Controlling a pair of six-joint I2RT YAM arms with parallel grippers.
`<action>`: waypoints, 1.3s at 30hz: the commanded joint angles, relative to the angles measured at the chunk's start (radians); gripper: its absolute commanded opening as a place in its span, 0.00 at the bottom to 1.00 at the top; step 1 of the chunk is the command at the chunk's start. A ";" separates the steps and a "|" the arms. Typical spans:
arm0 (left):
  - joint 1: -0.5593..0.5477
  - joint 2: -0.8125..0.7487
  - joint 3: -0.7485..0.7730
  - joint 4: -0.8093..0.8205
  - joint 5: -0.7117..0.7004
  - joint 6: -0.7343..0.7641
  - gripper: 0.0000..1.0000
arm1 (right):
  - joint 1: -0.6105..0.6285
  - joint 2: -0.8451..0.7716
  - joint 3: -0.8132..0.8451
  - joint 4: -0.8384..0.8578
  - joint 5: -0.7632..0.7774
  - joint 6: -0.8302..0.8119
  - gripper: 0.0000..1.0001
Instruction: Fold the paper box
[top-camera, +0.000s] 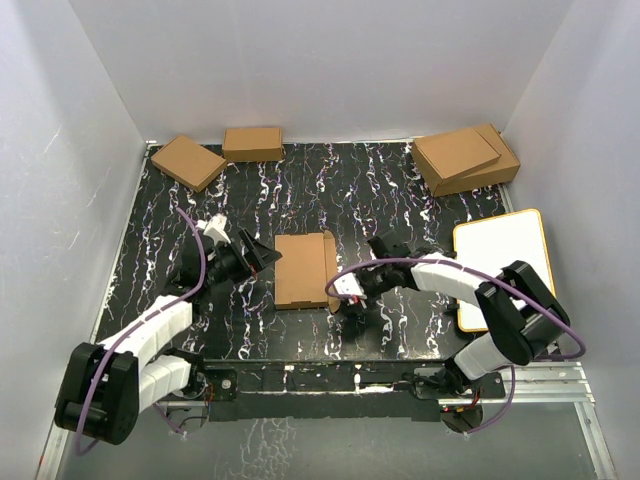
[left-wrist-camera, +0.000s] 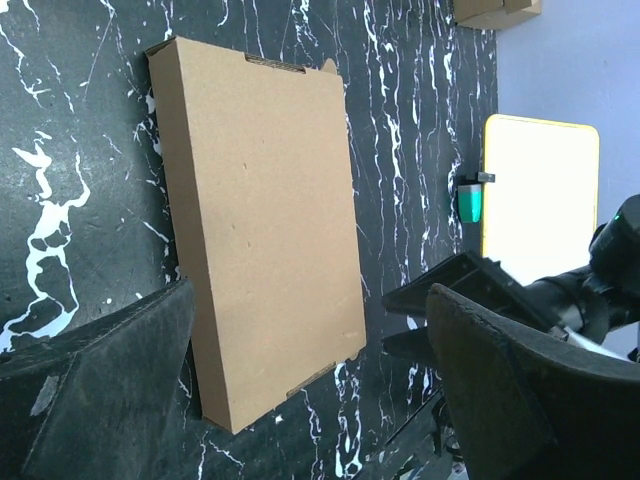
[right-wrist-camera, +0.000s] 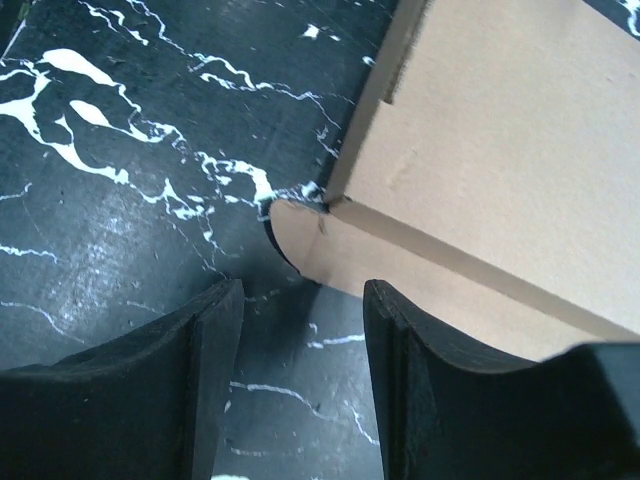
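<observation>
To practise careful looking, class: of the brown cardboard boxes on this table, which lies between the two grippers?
The flat paper box in the middle; the other boxes sit along the far edge.

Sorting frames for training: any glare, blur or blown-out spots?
Top external: even light, sharp. Left wrist: white board blown out, box sharp, pincer fingers soft. Right wrist: near fingers blurred, dull sheen on the table.

Brown paper box (top-camera: 302, 270), black white-veined table (top-camera: 350, 190)

Small boxes (top-camera: 188, 162) rear left; stacked boxes (top-camera: 465, 158), white board (top-camera: 500, 265) right
</observation>
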 joint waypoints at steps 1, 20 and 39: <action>0.006 0.018 -0.007 0.053 0.024 -0.021 0.97 | 0.066 0.031 -0.013 0.090 0.021 -0.036 0.55; 0.006 0.051 -0.013 0.086 0.043 -0.037 0.95 | 0.141 0.057 -0.013 0.210 0.139 0.090 0.37; 0.006 0.079 -0.016 0.054 0.043 -0.003 0.94 | 0.127 0.037 0.031 0.218 0.151 0.232 0.15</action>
